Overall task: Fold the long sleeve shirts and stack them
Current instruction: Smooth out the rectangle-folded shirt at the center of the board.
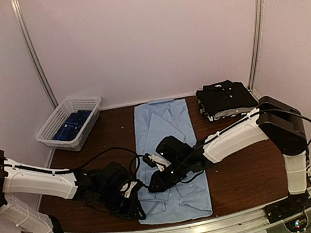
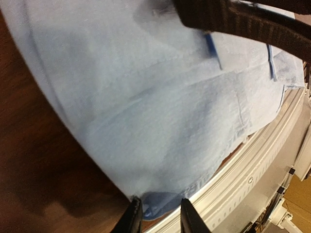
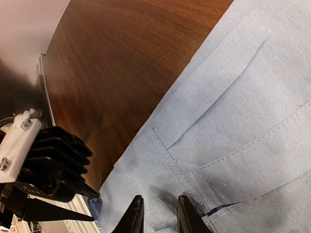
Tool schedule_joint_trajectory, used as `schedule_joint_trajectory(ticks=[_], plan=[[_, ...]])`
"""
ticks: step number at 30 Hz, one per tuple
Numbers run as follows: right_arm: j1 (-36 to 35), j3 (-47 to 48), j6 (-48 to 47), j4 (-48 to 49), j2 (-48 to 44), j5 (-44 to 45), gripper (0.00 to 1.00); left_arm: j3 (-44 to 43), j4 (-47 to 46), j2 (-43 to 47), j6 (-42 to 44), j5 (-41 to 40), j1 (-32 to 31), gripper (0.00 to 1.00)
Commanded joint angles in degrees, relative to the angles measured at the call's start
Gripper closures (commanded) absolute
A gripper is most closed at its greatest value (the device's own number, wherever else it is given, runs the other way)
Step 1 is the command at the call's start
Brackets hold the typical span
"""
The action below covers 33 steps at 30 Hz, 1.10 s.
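Observation:
A light blue long sleeve shirt lies flat down the middle of the table, collar at the far end. My left gripper is at its near left corner; in the left wrist view its jaws stand narrow, with the bunched hem corner of the shirt caught between them. My right gripper sits just right of it on the shirt's lower part. In the right wrist view its jaws are narrow on a raised crease of the blue cloth. A folded black shirt tops a stack at back right.
A white mesh basket holding dark blue cloth stands at the back left. The brown table ends at a metal rail right beside the left gripper. The two grippers are close together.

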<state>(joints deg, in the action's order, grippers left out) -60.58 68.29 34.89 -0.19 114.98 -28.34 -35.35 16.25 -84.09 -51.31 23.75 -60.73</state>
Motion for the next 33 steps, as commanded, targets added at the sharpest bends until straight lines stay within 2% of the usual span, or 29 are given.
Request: schedule_joint_trajectory(ticks=[1, 5, 11, 17, 26, 30, 33], plan=[[1.1, 0.0, -0.3, -0.9, -4.9, 2.0, 0.74, -4.4, 7.6, 4.2, 1.6, -3.8, -0.2, 0.71], [3.7, -1.4, -0.8, -3.1, -10.2, 5.0, 0.73, -7.3, 10.2, 6.8, 2.7, -5.8, 1.6, 0.70], [9.3, -7.9, 0.4, -3.6, -17.7, 7.4, 0.72, -10.9, 11.0, 8.9, 5.6, -8.8, 8.9, 0.71], [13.1, -15.4, 2.6, -1.7, -23.6, 7.4, 0.71, -12.8, 8.4, 4.6, 7.9, -8.8, 14.7, 0.72], [14.6, -26.8, 4.7, -0.8, -30.3, 8.3, 0.70, -11.1, 4.5, -0.4, 7.7, -5.9, 15.9, 0.72], [14.7, -26.0, 4.7, -0.3, -30.3, 9.2, 0.70, -12.6, 3.5, -1.5, 8.3, -5.3, 15.9, 0.71], [15.4, -21.6, 3.7, 0.0, -28.1, 9.5, 0.69, -13.5, 3.3, -2.7, 8.6, -5.0, 15.9, 0.72]])
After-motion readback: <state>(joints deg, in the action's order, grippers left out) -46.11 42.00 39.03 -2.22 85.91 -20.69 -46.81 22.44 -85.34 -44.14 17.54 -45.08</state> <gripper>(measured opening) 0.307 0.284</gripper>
